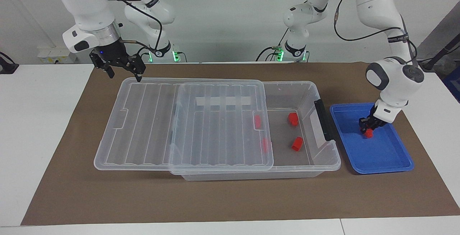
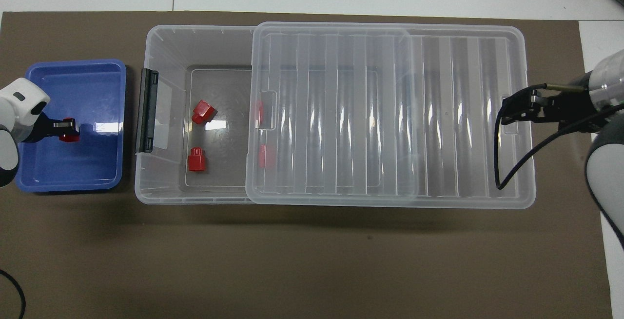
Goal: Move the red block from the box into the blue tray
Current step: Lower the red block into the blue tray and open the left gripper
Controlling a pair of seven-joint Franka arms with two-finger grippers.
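Note:
My left gripper (image 1: 367,130) (image 2: 68,131) is shut on a red block (image 1: 368,133) (image 2: 69,137) and holds it low inside the blue tray (image 1: 377,154) (image 2: 73,168); whether the block touches the tray floor I cannot tell. The clear box (image 1: 309,95) (image 2: 165,41) stands beside the tray, its lid (image 1: 187,120) (image 2: 380,114) slid toward the right arm's end. Two more red blocks (image 1: 293,118) (image 1: 297,143) (image 2: 203,112) (image 2: 196,159) lie on the uncovered box floor. Another two (image 1: 257,120) (image 2: 263,156) show through the lid's edge. My right gripper (image 1: 124,74) (image 2: 507,109) hangs open at the lid's end edge.
A dark grey latch (image 1: 324,120) (image 2: 146,110) sits on the box wall next to the tray. A brown mat (image 1: 230,199) (image 2: 312,260) covers the table under everything. A black cable (image 2: 516,163) loops from the right arm over the lid's end.

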